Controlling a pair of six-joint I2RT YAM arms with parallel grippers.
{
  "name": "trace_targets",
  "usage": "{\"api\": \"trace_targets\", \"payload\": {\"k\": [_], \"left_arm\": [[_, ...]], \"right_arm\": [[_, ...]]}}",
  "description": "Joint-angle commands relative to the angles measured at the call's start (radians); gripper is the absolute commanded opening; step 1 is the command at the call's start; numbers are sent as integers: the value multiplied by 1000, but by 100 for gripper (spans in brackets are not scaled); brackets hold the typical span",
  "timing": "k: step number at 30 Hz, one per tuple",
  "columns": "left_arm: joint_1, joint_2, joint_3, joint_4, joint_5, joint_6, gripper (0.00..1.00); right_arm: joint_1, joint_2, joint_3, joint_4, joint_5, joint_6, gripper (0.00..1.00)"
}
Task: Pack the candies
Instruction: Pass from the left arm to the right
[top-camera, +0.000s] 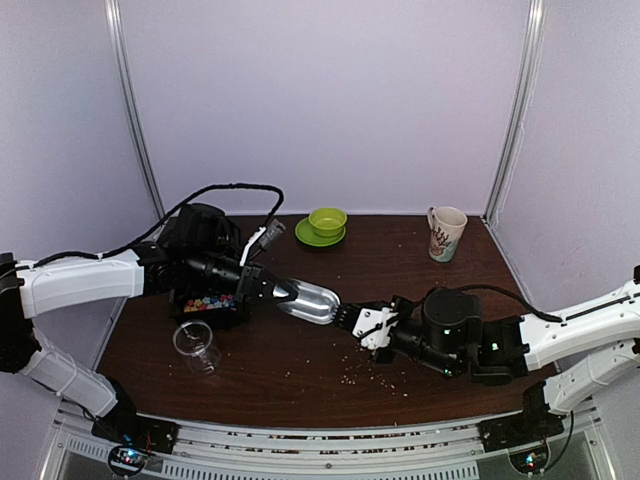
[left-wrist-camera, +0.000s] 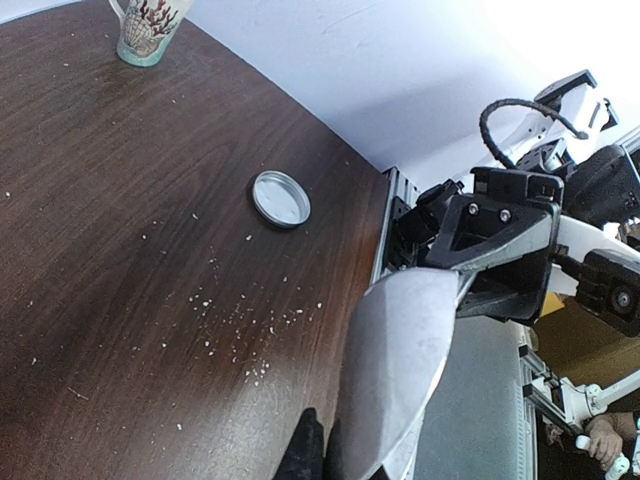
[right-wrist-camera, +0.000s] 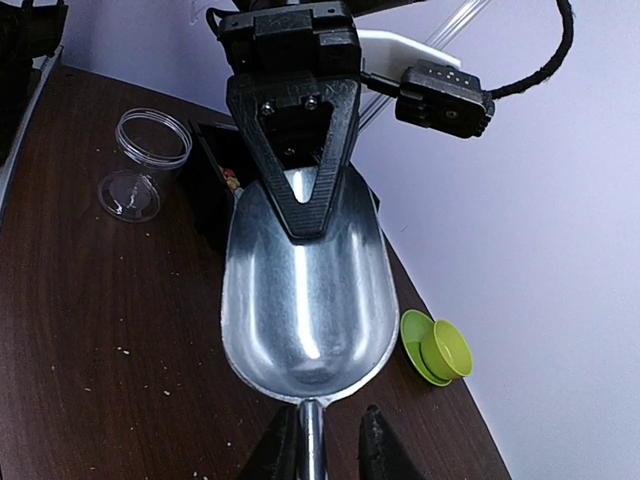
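The candies sit in the black box at the left, beside the clear jar, which looks empty. And here's a handover in mid-air, surely so the metal scoop ends up in the arm that will dig. The left gripper pinches the lip of the bowl, one finger lying inside it. The right gripper straddles the thin handle, slightly spread, with a gap showing on one side, so it doesn't look clamped. The jar's lid lies off on the table.

Left claw opposite right claw
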Motion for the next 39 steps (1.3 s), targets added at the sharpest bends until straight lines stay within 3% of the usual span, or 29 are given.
{"api": "trace_targets", "payload": {"k": [1, 29, 39], "left_arm": [[-5, 10, 7, 59, 36, -4, 0], [-13, 30, -3, 92, 38, -23, 0], [-23, 30, 1, 95, 45, -25, 0]], "right_arm": [[10, 13, 9, -2, 17, -19, 21], [30, -23, -3, 26, 18, -56, 15], [31, -2, -6, 39, 23, -58, 5]]}}
